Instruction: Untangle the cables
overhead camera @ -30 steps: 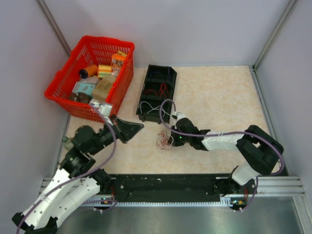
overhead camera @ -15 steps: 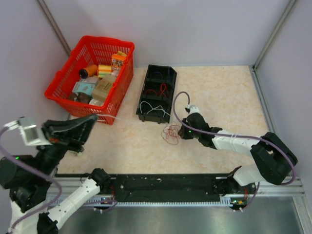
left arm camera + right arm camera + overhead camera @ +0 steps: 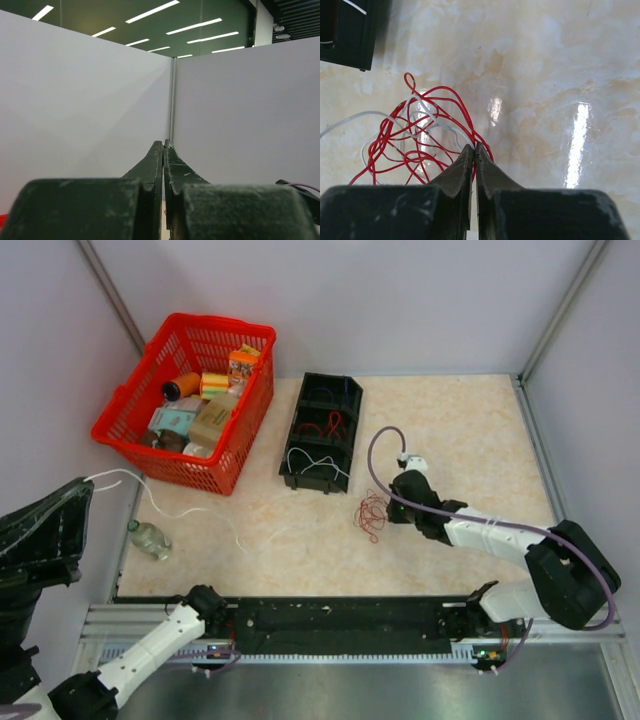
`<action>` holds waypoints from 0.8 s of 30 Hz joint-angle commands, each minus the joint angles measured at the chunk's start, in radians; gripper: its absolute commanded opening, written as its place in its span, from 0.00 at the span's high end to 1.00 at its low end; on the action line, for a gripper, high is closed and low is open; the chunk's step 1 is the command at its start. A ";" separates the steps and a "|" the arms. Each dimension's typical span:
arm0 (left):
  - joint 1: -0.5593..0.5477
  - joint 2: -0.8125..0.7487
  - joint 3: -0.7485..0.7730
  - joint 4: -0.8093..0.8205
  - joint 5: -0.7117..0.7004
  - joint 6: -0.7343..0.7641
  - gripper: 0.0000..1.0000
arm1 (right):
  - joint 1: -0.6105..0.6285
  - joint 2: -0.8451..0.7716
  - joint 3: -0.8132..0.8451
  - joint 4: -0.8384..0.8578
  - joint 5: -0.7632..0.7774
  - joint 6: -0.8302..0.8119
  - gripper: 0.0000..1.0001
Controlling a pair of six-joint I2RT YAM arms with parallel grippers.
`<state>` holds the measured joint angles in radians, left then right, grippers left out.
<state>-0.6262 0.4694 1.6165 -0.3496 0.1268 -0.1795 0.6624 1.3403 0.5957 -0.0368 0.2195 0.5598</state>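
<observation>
The right gripper lies low over the table, just in front of the black compartment tray. Its fingers are pinched together on the near edge of the red cable. In the right wrist view the red cable spreads as a loose, loopy tangle ahead and to the left of the right gripper, with several red strands running into the closed tips. A white strand threads through that tangle and runs off the left edge; whether it also sits between the fingers cannot be told.

The left gripper is raised high at the far left, well apart from the red tangle. The white cable meets its tip and trails from there across the table toward the centre. It runs on into the red tangle, though faint in the overhead view. In the left wrist view the left gripper has its fingers pressed together and points at the bare enclosure walls — the cable itself does not show there.

The tray holds more wire: a dark coil in the far compartment, a red coil in the middle, a white coil in the near one. A red basket of packaged goods stands left of the tray, and a plastic bottle lies at the table's left edge.
</observation>
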 commanded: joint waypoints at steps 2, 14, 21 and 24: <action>0.005 0.095 0.057 -0.005 -0.090 0.044 1.00 | -0.036 -0.018 0.007 -0.021 0.055 -0.026 1.00; 0.003 0.158 0.177 0.063 -0.089 0.118 1.00 | -0.106 -0.079 -0.031 -0.009 0.018 -0.020 1.00; 0.005 0.232 0.235 0.011 -0.116 0.106 1.00 | -0.191 -0.110 -0.054 -0.071 0.054 -0.006 1.00; 0.005 0.244 0.263 0.020 -0.165 0.109 1.00 | -0.242 -0.130 -0.070 -0.066 0.018 0.005 1.00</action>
<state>-0.6262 0.6651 1.8404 -0.3256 0.0174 -0.0772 0.4866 1.2530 0.5468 -0.0887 0.2455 0.5472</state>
